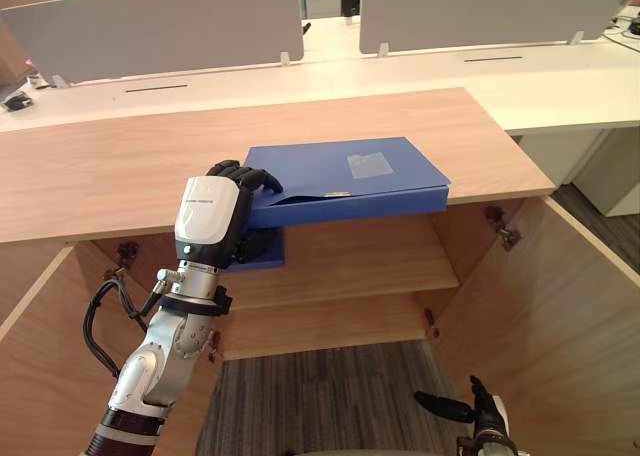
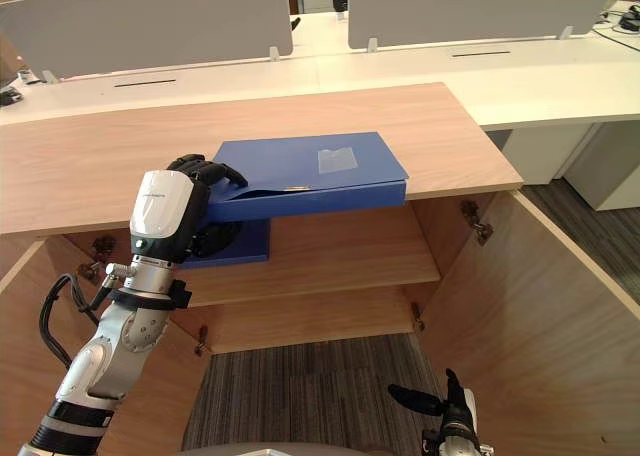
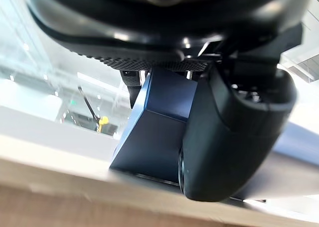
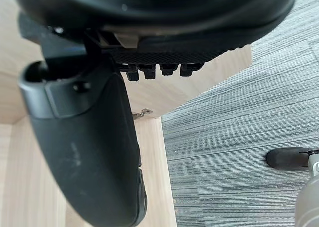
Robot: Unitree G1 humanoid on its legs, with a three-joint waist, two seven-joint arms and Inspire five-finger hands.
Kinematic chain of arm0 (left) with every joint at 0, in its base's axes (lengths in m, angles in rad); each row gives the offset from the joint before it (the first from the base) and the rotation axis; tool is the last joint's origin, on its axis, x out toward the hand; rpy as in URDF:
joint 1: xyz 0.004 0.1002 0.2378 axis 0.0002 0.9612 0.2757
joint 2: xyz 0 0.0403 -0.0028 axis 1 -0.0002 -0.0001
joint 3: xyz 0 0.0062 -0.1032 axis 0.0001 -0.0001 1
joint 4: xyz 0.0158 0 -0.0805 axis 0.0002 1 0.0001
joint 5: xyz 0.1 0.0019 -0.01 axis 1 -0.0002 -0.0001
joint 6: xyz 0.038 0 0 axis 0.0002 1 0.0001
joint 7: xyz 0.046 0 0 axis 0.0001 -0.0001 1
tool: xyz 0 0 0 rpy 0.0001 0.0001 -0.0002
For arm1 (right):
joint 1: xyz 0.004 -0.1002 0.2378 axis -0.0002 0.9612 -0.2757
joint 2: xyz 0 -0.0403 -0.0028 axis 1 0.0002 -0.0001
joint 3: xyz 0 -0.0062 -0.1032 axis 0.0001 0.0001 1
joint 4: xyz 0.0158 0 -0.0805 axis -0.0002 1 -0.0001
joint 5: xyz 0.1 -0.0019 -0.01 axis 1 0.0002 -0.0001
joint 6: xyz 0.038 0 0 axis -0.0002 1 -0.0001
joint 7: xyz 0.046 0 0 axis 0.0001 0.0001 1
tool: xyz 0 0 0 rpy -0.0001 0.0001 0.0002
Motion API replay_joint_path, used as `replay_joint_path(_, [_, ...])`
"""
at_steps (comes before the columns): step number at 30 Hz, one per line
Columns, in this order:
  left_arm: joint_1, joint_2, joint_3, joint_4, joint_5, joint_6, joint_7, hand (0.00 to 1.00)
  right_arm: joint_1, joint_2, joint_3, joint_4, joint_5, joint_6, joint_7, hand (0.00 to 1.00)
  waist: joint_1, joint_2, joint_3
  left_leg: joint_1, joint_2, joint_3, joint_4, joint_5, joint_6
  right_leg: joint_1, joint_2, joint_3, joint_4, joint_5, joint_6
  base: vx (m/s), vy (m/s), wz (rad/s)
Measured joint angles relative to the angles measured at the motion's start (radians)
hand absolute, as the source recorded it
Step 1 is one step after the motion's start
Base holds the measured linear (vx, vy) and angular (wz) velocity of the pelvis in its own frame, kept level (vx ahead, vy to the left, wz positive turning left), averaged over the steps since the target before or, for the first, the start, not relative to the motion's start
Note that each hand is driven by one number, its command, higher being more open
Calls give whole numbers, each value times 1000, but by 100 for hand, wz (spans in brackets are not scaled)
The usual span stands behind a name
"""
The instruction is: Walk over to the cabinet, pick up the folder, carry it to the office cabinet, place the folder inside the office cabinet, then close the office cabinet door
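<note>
Folder (image 1: 350, 171): blue, flat, rectangular, lying across the front edge of the cabinet top (image 1: 120, 166) and overhanging it toward the robot. Clasped at its near end by left hand (image 1: 215, 211), with fingers curled over the upper cover and thumb underneath; the rest extends away from that hand toward the robot's right. Pale translucent label (image 1: 368, 165) on the upper cover, well beyond the fingers. In the left wrist view, dark blue corner of the folder (image 3: 149, 142) pressed right against the palm.

Blue object (image 1: 255, 251) just beneath the left hand, at the front of the upper shelf (image 1: 350, 261); separate from the folder.

Right hand (image 1: 487, 416): low, well apart from the folder, over the carpet (image 1: 320, 396). Fingers relaxed, thumb out, holding nothing.

Cabinet: light wood grain, smooth. Both doors swung open, left door (image 1: 35, 366) beside the left arm and right door (image 1: 560, 296) beside the right hand. Two plank shelves inside, lower shelf (image 1: 330, 326) below the blue object.

Carpet: grey, finely striped. Beyond the folder: white desk (image 1: 560, 86), grey divider panels (image 1: 160, 26).
</note>
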Motion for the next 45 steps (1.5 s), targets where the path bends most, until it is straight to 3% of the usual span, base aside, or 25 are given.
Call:
replay_joint_path(3, [52, -25, -19, -93, -67, -32, -42, 0, 15, 10, -1, -84, 14, 6, -3, 100, -17, -1, 1, 2, -3, 6, -4, 0, 0, -4, -1, 9, 0, 2, 3, -11, -17, -10])
replay_joint_path(10, [142, -136, -98, -249, -365, -110, -151, 0, 64, 91, -6, -522, 186, -14, 9, 100, -23, -5, 4, 2, 1, 4, -3, -3, -1, -12, 5, 24, 1, 3, 3, -11, -35, -6])
replay_joint_path(17, [196, -260, 2, -355, -780, -115, -182, 0, 88, 149, -18, -899, 402, -85, 71, 100, -20, -16, 27, 1, 5, 6, 15, -19, -3, -12, 8, 37, 1, 3, 3, -10, -34, -6])
replay_joint_path(21, [253, -321, 48, -373, -1068, -112, -271, 0, 64, 160, -14, -1072, 493, -115, 125, 100, -13, -19, 31, 1, 5, 5, 15, -23, -2, -11, 8, 38, 0, 3, 3, -1, -26, 0])
replay_joint_path(25, [284, -331, 36, -368, -1238, -78, -357, 0, -20, 136, 24, -1114, 548, -134, 171, 100, -11, -20, 32, 1, 5, 5, 15, -24, -1, -11, 7, 37, 0, 3, 3, 0, -8, 0])
replay_joint_path(32, [284, -284, -49, -304, -1368, -32, -509, 0, -174, -43, 157, -1114, 566, -136, 265, 100, 12, -20, 32, 0, 5, -11, 18, -24, -1, 2, 6, 23, 0, 4, 5, -13, -31, 6])
replay_joint_path(42, [271, -164, -76, -220, -1517, -6, -561, 0, -326, -272, 252, -986, 567, -118, 310, 100, 15, -18, 31, -1, 4, -27, 20, -22, 1, 11, 4, 3, 1, 4, 6, -19, -26, 5])
replay_joint_path(43, [271, -157, -76, -216, -1528, -2, -561, 0, -331, -284, 258, -979, 567, -117, 313, 0, 15, -18, 31, -2, 4, -28, 20, -22, 1, 11, 4, 3, 1, 4, 6, -27, -38, 3])
replay_joint_path(45, [271, -135, -75, -212, -1556, 6, -561, 0, -348, -320, 277, -957, 570, -116, 324, 0, 15, -18, 31, -2, 4, -29, 20, -22, 1, 11, 3, 1, 1, 4, 6, -22, -33, 3])
